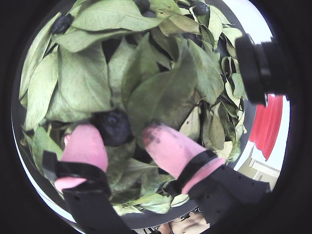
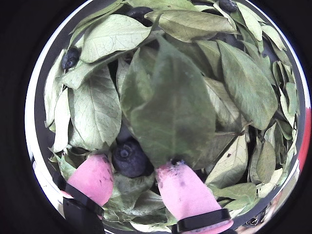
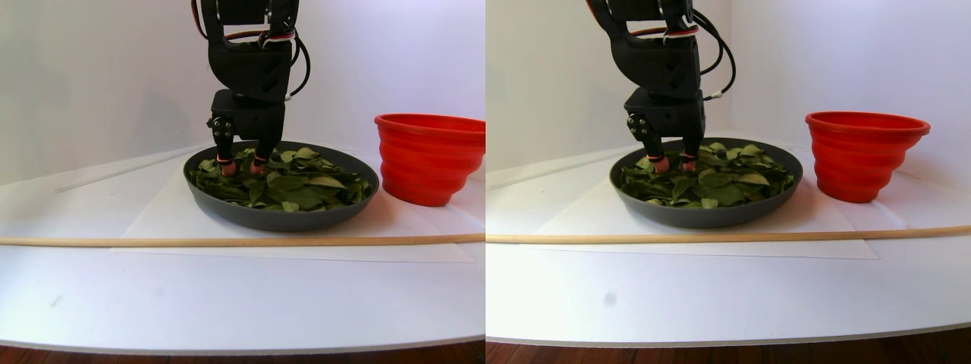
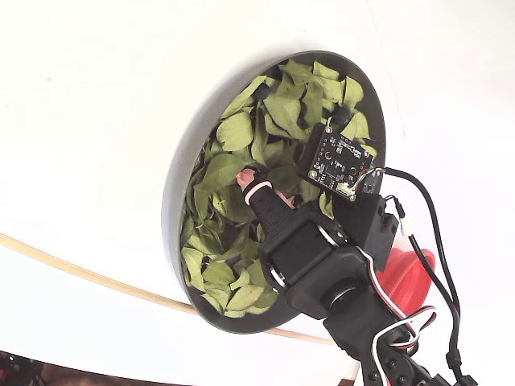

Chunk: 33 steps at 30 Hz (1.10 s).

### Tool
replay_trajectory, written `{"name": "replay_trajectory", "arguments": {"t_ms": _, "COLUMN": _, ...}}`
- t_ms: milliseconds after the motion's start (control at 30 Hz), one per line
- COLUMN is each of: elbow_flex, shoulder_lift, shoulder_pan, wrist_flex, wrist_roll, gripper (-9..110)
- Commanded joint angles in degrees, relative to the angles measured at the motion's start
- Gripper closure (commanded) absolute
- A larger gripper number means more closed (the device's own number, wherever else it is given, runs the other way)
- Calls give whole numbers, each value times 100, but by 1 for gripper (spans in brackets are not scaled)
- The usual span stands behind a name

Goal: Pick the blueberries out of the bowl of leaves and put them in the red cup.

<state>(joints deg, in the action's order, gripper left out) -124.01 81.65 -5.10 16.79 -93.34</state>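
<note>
Wrist views: we find the gripper [image 1: 119, 139] parted, pink fingertips [image 2: 92, 178] astride a blueberry [image 2: 129, 157], unclamped, among leaves [image 2: 170, 107]; another berry [image 2: 69, 58] at 10 o'clock.
Stereo pair: fingers down in bowl [image 3: 281, 218]; cup [image 3: 428, 158] at 3 o'clock.
Fixed view: arm covers bowl's [image 4: 179, 201] 4 o'clock side.

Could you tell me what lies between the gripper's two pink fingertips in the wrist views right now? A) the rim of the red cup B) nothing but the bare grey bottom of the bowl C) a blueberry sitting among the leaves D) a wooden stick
C: in both wrist views a dark round blueberry sits among the leaves in the gap of the gripper, whose pink fingertips stand apart on either side of it.
</note>
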Motion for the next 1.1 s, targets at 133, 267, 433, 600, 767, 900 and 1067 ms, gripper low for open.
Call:
{"name": "replay_trajectory", "arguments": {"t_ms": 133, "elbow_flex": 246, "shoulder_lift": -44, "shoulder_pan": 26, "wrist_flex": 158, "wrist_roll": 70, "gripper": 83}}
{"name": "replay_trajectory", "arguments": {"t_ms": 267, "elbow_flex": 290, "shoulder_lift": -149, "shoulder_pan": 26, "wrist_flex": 220, "wrist_roll": 70, "gripper": 83}}
{"name": "replay_trajectory", "arguments": {"t_ms": 433, "elbow_flex": 290, "shoulder_lift": -308, "shoulder_pan": 18, "wrist_flex": 308, "wrist_roll": 53, "gripper": 83}}
{"name": "replay_trajectory", "arguments": {"t_ms": 600, "elbow_flex": 255, "shoulder_lift": -378, "shoulder_pan": 18, "wrist_flex": 352, "wrist_roll": 44, "gripper": 83}}
{"name": "replay_trajectory", "arguments": {"t_ms": 767, "elbow_flex": 255, "shoulder_lift": -457, "shoulder_pan": 18, "wrist_flex": 369, "wrist_roll": 0, "gripper": 86}}
{"name": "replay_trajectory", "arguments": {"t_ms": 900, "elbow_flex": 246, "shoulder_lift": -492, "shoulder_pan": 0, "wrist_flex": 378, "wrist_roll": -35, "gripper": 88}}
{"name": "replay_trajectory", "arguments": {"t_ms": 1067, "elbow_flex": 281, "shoulder_lift": -563, "shoulder_pan": -18, "wrist_flex": 378, "wrist_roll": -88, "gripper": 89}}
